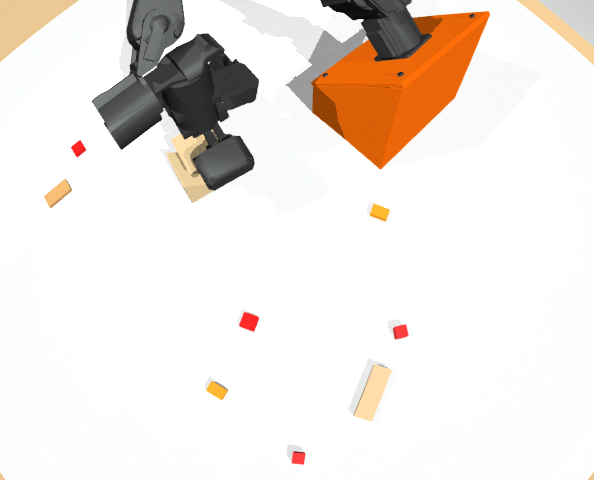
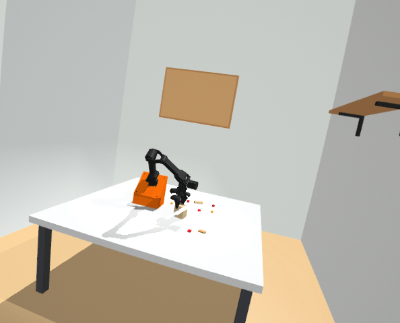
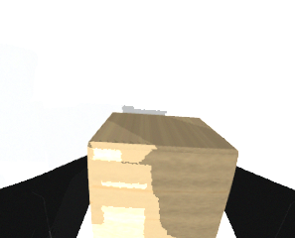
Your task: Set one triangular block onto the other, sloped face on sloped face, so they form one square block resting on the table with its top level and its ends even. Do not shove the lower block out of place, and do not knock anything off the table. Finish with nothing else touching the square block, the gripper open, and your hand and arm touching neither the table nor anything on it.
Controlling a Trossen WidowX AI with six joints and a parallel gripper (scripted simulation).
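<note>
The gripper (image 1: 199,155) is clamping the upper triangular block (image 3: 162,181) between its fingers, jaws standing fairly wide around it. That block is sitting over the lower triangular block (image 1: 186,178) on the white table (image 2: 227,257), close to the orange base (image 1: 390,108); from the wrist view the pair is reading as one squarish tan body, though whether the sloped faces are fully seated cannot be told. Lying scattered well apart on the table are small red cubes (image 1: 248,320), small orange cubes (image 1: 379,211), a long tan bar (image 1: 372,392) and a shorter tan bar (image 1: 57,192).
</note>
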